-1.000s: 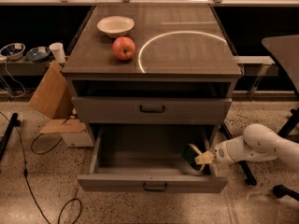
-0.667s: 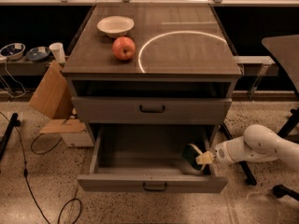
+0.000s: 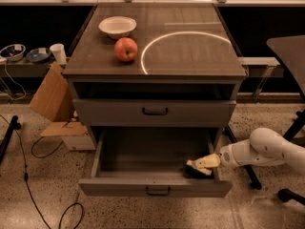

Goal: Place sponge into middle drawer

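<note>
The middle drawer is pulled wide open below the shut upper drawer. The sponge, dark with a pale layer, lies inside the open drawer at its front right corner. My gripper reaches in over the drawer's right side, just above and to the right of the sponge and close against it. I cannot tell whether it still holds the sponge. The white arm stretches out to the right of the cabinet.
A red apple and a white bowl sit on the cabinet top. Cardboard, cables and a black stand lie on the floor to the left. A dark table and chair legs stand to the right.
</note>
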Available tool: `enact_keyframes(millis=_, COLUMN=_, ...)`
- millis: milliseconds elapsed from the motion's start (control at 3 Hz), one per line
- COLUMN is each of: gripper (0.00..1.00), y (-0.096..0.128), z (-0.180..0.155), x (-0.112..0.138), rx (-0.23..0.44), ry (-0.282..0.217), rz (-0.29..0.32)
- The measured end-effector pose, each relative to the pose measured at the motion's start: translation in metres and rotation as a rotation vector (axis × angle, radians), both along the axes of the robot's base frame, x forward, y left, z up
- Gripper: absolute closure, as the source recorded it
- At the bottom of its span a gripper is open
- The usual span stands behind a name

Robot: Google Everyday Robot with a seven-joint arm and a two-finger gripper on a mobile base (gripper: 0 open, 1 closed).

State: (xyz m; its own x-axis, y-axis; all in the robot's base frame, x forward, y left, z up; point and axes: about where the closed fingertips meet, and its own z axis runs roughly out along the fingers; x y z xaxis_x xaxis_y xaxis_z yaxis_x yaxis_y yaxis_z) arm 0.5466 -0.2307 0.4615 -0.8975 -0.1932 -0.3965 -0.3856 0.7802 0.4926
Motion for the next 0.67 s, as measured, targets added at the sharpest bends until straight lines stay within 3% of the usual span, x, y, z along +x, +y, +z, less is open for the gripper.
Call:
enact_keyframes(millis=333, gripper=0.00, y=-0.002, z=0.004, x=0.000, rx=0.002, ry=-0.020, rz=-0.005)
enact_keyframes(millis=667, gripper=0.00, y=-0.009, z=0.016, x=0.001, rx=0.018, ry=-0.071, rz=-0.022)
